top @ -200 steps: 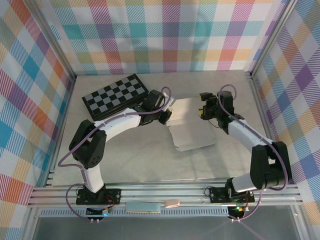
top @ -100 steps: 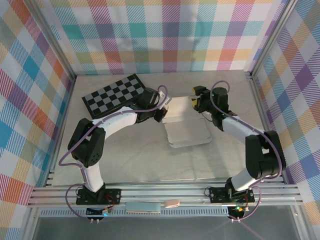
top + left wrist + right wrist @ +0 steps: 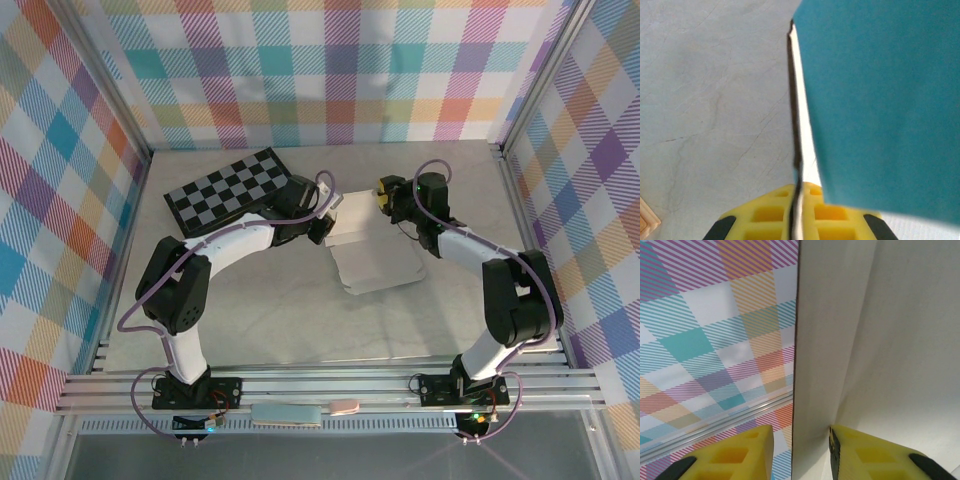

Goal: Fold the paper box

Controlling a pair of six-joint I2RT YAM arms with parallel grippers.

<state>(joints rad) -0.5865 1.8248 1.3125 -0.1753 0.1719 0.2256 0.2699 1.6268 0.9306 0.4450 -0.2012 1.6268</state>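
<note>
The paper box [image 3: 378, 262] lies near the middle of the top external view, a pale sheet flat on the table [image 3: 280, 310], with its far panel raised between the two arms. The black-and-grey checkerboard [image 3: 228, 190] sits apart at the upper left.

The left gripper [image 3: 327, 222] is at the sheet's upper-left corner; in the left wrist view its jaws [image 3: 797, 212] are together on the thin card edge, with the turquoise face [image 3: 880, 100] filling the right of that frame.

The right gripper [image 3: 383, 197] is at the upper-right corner. In its wrist view the jaws [image 3: 801, 450] stand apart astride the edge of the pale panel [image 3: 880, 330]; the right-hand pad looks to be against the card, while a sliver of plaid wall shows between the left-hand pad and the edge, so the card is not clamped there.

The step in hand appears to be raising this far panel along its crease. To do it well:

- The right jaws should close squarely on the edge, pads flat to the card, before any pull.
- Both corners should then rise together at an even pace, or the thin card may twist or buckle.
- The left grip should hold firm without dragging the sheet towards the checkerboard.
- The fold should follow the scored line rather than a new one.
</note>
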